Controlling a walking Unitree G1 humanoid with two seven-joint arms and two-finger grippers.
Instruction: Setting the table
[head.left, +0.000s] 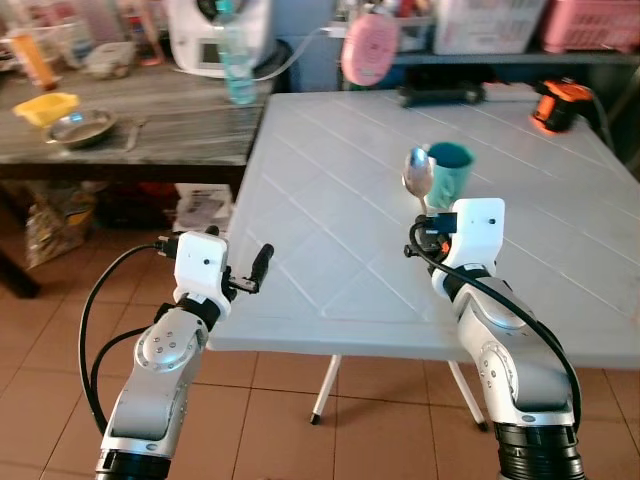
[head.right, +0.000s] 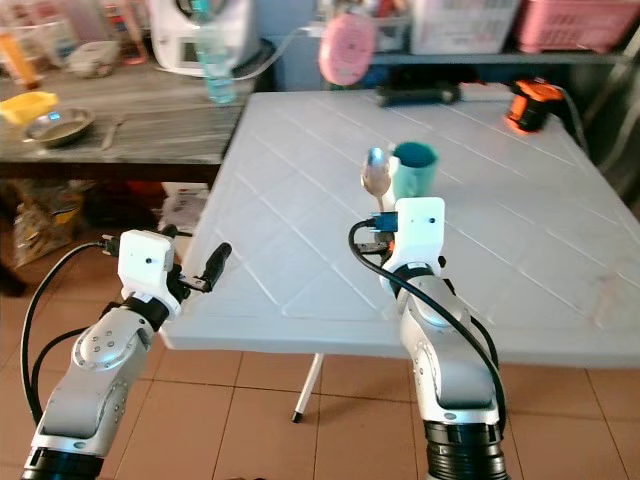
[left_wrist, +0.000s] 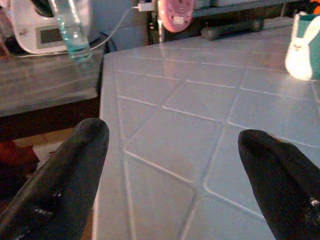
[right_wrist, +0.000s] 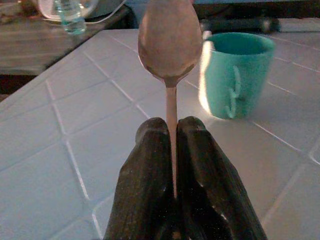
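Observation:
My right gripper (right_wrist: 172, 131) is shut on the handle of a metal spoon (head.left: 417, 176), holding it upright with the bowl up, above the near part of the white table (head.left: 330, 240). Just beyond the spoon a teal mug (head.left: 450, 171) with a white figure on it stands on the table; the same mug (right_wrist: 235, 74) shows in the right wrist view. My left gripper (left_wrist: 172, 145) is open with nothing between its fingers (head.left: 262, 264), hovering at the table's near left edge.
A wooden counter (head.left: 150, 125) to the left carries a yellow bowl (head.left: 45, 106), a metal bowl (head.left: 80, 128) and a water bottle (head.left: 236, 60). An orange tool (head.left: 557, 104) lies at the table's far right. A pink object (head.left: 369, 48) hangs behind the table. Tiled floor lies below.

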